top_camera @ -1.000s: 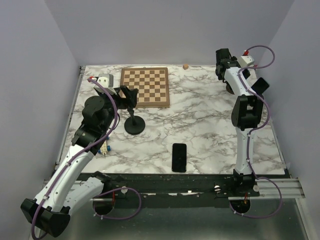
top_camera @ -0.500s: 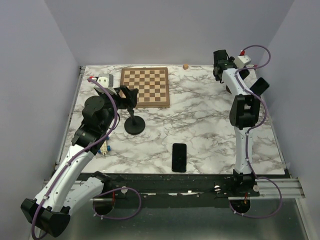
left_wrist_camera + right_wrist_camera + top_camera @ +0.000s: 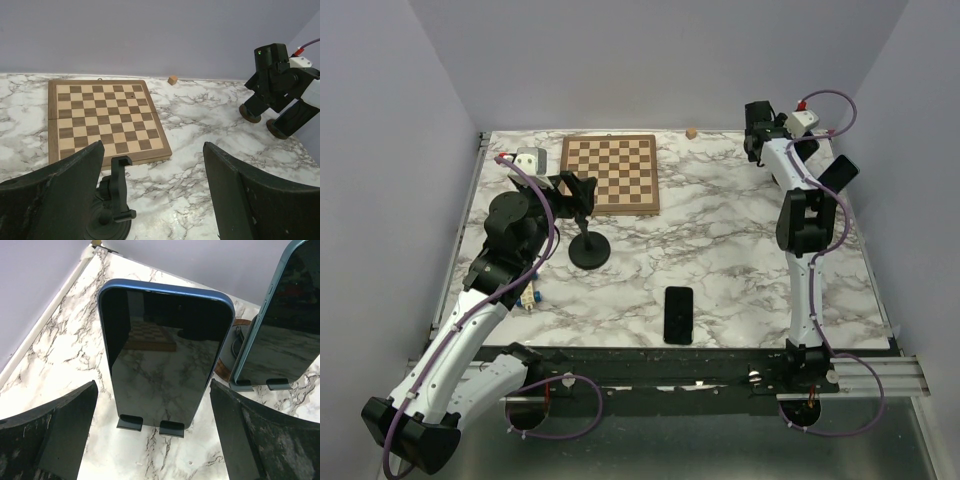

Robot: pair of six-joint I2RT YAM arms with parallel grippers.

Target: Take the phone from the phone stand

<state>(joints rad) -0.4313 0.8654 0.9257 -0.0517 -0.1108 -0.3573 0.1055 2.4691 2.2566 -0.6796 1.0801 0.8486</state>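
A blue-edged phone [image 3: 165, 350] stands upright, screen toward me, its lower edge in the two lips of a black stand [image 3: 172, 429]. My right gripper [image 3: 152, 390] is open in front of it, one finger on each side, not touching. In the top view that gripper [image 3: 760, 132] is at the far right back, and the arm hides this phone. My left gripper [image 3: 154, 150] is open and empty, held above the table beside an empty black phone stand [image 3: 114, 200], which also shows in the top view [image 3: 588, 248].
A second phone [image 3: 280, 315] leans on a round wooden-rimmed stand [image 3: 234, 371] just right of the first; it shows in the top view [image 3: 843, 172]. A black phone [image 3: 678, 314] lies flat near the front edge. A chessboard [image 3: 610, 173] and a small cube [image 3: 691, 132] lie at the back.
My right wrist has shifted slightly left and down near the far right corner. The left arm and the flat phone have not moved.
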